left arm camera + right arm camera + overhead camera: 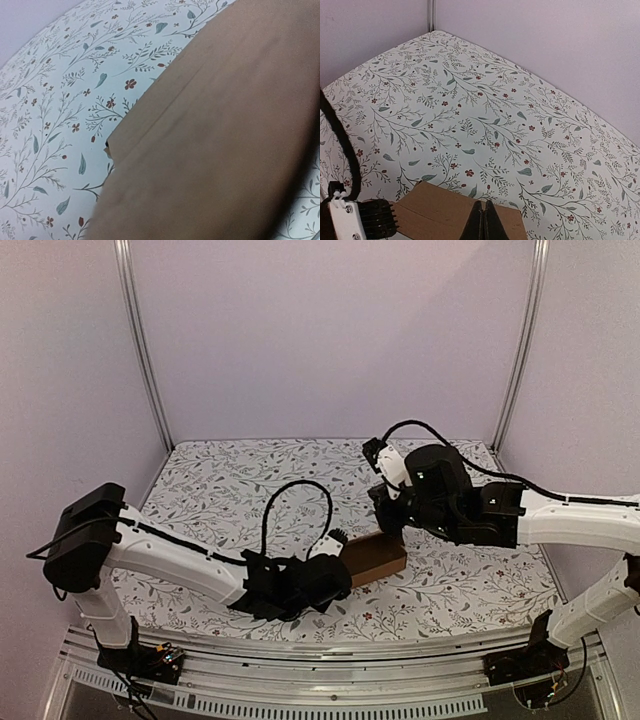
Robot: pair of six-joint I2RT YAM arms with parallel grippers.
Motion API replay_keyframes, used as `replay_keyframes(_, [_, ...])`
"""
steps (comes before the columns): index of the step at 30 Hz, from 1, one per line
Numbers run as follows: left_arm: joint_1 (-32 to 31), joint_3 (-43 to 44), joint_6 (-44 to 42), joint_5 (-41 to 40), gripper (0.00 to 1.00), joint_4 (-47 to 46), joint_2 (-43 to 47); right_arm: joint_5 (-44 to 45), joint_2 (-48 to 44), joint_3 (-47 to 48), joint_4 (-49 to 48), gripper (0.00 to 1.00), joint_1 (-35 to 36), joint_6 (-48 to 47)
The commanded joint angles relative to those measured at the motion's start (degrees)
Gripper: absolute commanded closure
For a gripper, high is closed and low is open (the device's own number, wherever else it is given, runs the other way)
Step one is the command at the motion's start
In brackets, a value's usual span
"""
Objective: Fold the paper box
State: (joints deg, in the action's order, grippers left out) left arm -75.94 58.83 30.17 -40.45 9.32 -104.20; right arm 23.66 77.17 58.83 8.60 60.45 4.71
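The left arm reaches from its base at the near left edge toward the middle of the tabletop (230,490), which is covered in a floral print. The left gripper (335,575) sits right against the near-left end of the paper box (378,558). Its fingers do not show in any view. Whether they are closed together, and whether they pinch any cardboard, cannot be told. In the left wrist view, brown cardboard (215,140) with a straight crease fills most of the picture.

The paper box lies near the middle of the tabletop, slightly toward the near side. It is a small, shallow, open-topped brown box, turned at an angle to the edges.

Over the box's far-right end hangs the right gripper (393,523). The right wrist view shows its dark fingers pressed together (482,205), holding nothing, with the tips overlapping the box (440,210) in the picture near the far edge. Actual contact cannot be judged.

A black cable (300,482) loops up from the left arm. Beyond it, the bare tabletop runs to the pale back wall (330,340).
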Motion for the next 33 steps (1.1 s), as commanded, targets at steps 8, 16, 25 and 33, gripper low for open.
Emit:
replay_keyframes(8, [-1.18, 1.11, -1.45, 0.38, 1.0, 5.15, -2.24, -7.48, 12.8, -0.13, -5.91, 1.0, -5.93, 3.75])
replay_keyframes(16, [-1.22, 1.58, -2.61, 1.34, 0.87, 7.14, -2.29, -8.28, 16.58, -2.23, -8.04, 1.0, -6.36, 5.37])
replay_keyframes(25, [-1.75, -0.03, -2.79, 4.88, 0.66, 8.06, 0.34, -8.96, 18.64, -6.08, -10.98, 1.0, -6.34, 8.19])
replay_keyframes(33, [-1.76, -3.03, -4.15, 14.09, 0.56, 8.18, 7.39, -9.01, 21.73, -9.73, -14.46, 1.0, -6.31, 10.94])
